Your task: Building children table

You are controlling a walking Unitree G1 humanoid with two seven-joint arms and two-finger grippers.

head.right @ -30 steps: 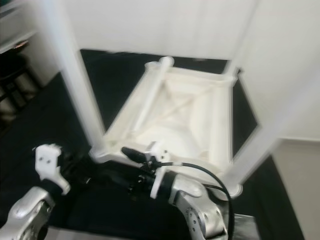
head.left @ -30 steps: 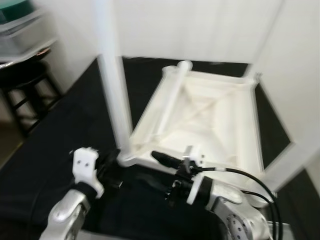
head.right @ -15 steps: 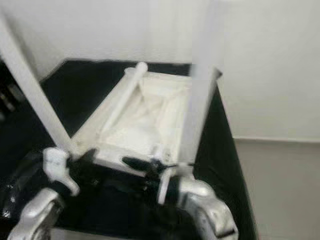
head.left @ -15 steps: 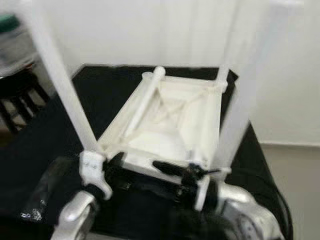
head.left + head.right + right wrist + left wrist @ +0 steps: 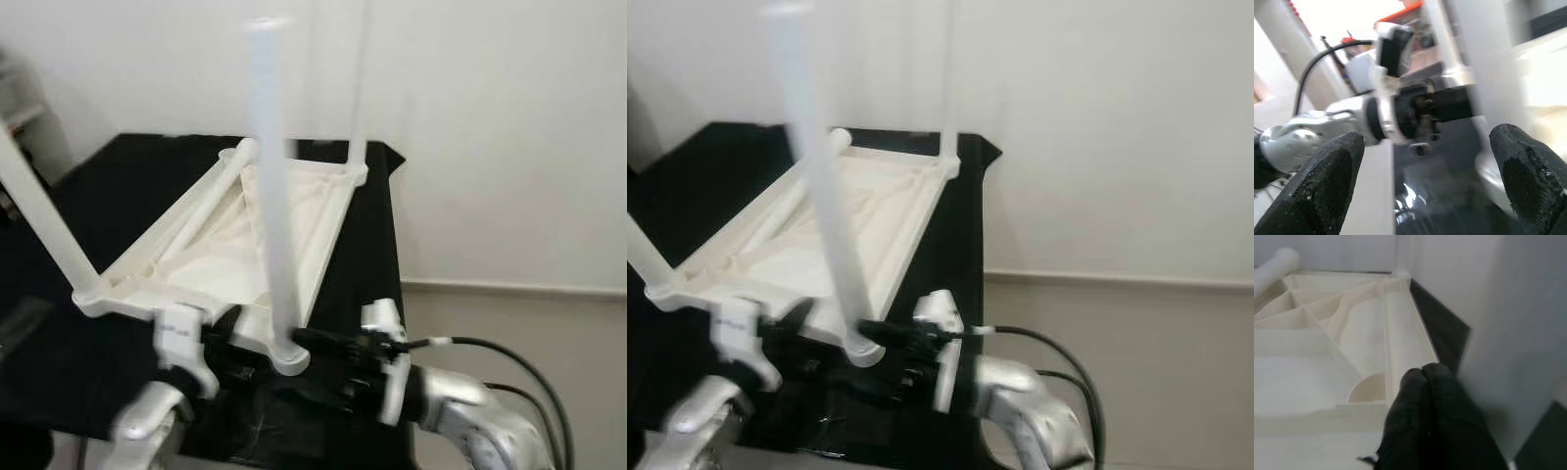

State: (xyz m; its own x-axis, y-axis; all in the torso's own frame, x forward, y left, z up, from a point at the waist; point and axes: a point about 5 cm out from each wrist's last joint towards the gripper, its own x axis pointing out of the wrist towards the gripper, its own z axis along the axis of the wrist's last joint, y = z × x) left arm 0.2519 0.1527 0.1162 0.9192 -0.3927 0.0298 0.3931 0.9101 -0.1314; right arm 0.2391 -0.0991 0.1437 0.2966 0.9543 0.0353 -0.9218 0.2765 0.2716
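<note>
From my seat, the children's table point(image 5: 245, 230) lay upside down on the black cloth point(image 5: 118, 196), its ribbed white underside facing up and its legs standing in the corners: a leg at the near left point(image 5: 39, 220), a blurred one at the near right corner point(image 5: 272, 225), and a far one point(image 5: 358, 88) against the white wall point(image 5: 490, 127); one more white tube point(image 5: 201, 201) lay slanted along the left rail. Working from the left, my left gripper point(image 5: 1422, 382) had its fingers pressed together, tips resting against the near frame rail of the tabletop, as the left wrist view showed. My right gripper point(image 5: 318, 338) sat just right of the near right leg's foot point(image 5: 289, 357), and in the right wrist view its two black pads point(image 5: 1334, 171) stood wide apart with nothing between them, the leg blurred in the gap. I judged the table to be hollow moulded plastic: light, stiff across the ribbed top, but smooth and likely slippery on the round legs, which might flex or wobble in their sockets if pushed high up. I would have taken hold low on a leg, near its socket, or on the flat frame rail, where the fingers could bite an edge rather than slide round a tube.
</note>
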